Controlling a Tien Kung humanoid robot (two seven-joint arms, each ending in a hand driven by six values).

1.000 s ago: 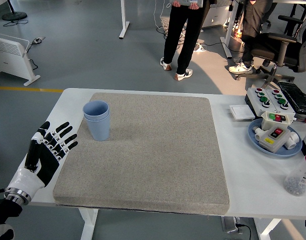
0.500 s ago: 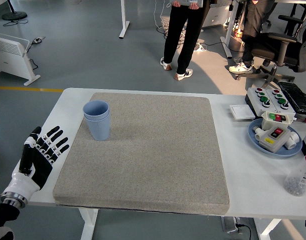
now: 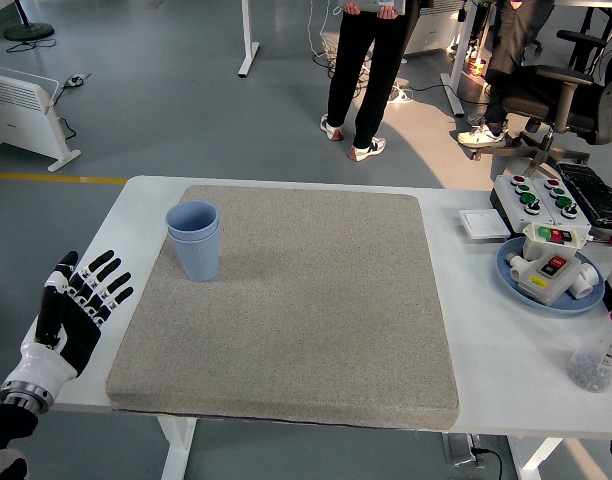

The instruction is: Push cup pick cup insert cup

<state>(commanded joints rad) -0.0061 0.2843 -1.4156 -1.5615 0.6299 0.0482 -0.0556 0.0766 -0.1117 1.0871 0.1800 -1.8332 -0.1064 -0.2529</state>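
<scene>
- Left hand point(image 3: 74, 318) at the table's near-left edge: fingers spread and straight, gripping nothing, palm facing roughly right, hovering just off the left border of the grey mat point(image 3: 306, 330). Right hand out of view, so the left is the only hand placed to act.
- White table point(image 3: 506, 370), bare strip between hand and mat; the hand touches neither the mat nor any cup.
- Blue cups point(image 3: 194, 240), farther back on the mat's left part near its far-left corner: two nested, one rim showing just above the other, upright, long axis vertical, open end up.
- Key relation: the cups lie ahead of the left hand and slightly to its right, well apart from it; any reach would run forward and inward over the mat's left edge.
- Judged stage: insertion appears complete, since one cup already sits inside the other.
- Far right: blue plate point(image 3: 516, 285) carrying a button box point(image 3: 546, 265), and a control panel point(image 3: 541, 195) behind it, well clear of the cups.
- Beyond the table: a person's legs point(image 3: 366, 80) on the floor, hands not engaged with the table.
</scene>
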